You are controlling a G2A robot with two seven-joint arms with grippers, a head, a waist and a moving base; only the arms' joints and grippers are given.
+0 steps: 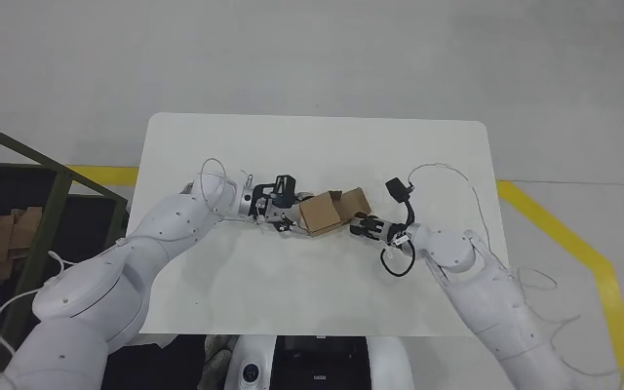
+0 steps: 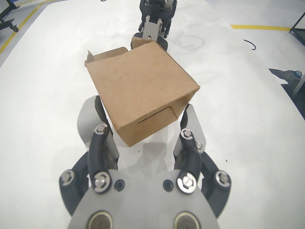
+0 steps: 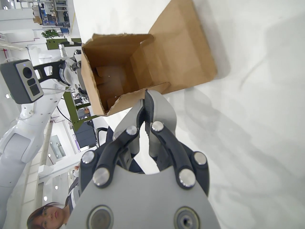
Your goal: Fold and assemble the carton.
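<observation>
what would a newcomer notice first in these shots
A brown carton lies in the middle of the white table, one end open with a large flap folded outward. The left gripper stands open around its closed end, while the right gripper, shut, meets the rim of the open end.

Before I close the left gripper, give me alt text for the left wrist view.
A brown carton lies on the white table, its closed end between the fingers of the open left gripper; I cannot tell whether they touch it. At the carton's far, open end, the right gripper meets a flap.
</observation>
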